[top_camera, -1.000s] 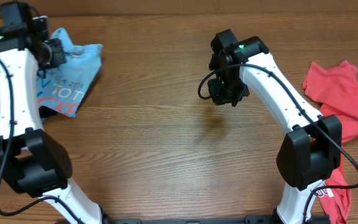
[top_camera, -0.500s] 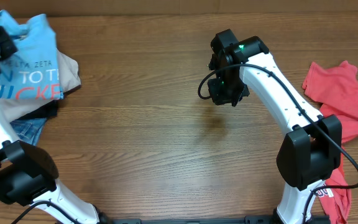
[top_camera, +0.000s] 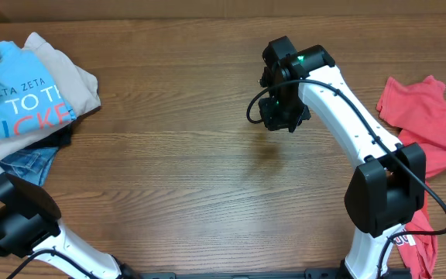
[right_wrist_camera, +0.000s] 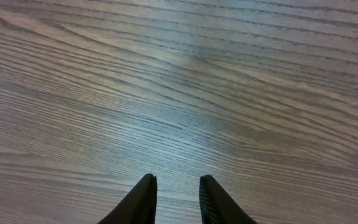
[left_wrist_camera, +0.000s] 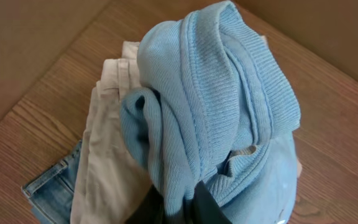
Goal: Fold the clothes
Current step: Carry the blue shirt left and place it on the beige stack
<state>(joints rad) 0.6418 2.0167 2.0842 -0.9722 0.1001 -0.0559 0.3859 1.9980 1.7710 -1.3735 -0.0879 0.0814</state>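
1. The left gripper is clamped on a bunched fold of the blue T-shirt. In the left wrist view the ribbed collar fabric rises from between its dark fingers.
2. Seen from overhead, the blue T-shirt is at about 10 o'clock on the table, by the left edge of the picture. Its white and red letters face up.
3. The blue T-shirt lies on top of a beige garment, which sticks out from under it toward 1 o'clock. A pair of jeans shows from under the pile at its 6 o'clock side.
4. The right gripper hangs over bare wood, at about 1 o'clock from the table's middle. Its fingertips stand a little apart with nothing between them.
5. A crumpled red T-shirt lies at 3 o'clock, well apart from the right gripper.
6. A second red T-shirt with white print shows at 5 o'clock, partly hidden behind the right arm's base.
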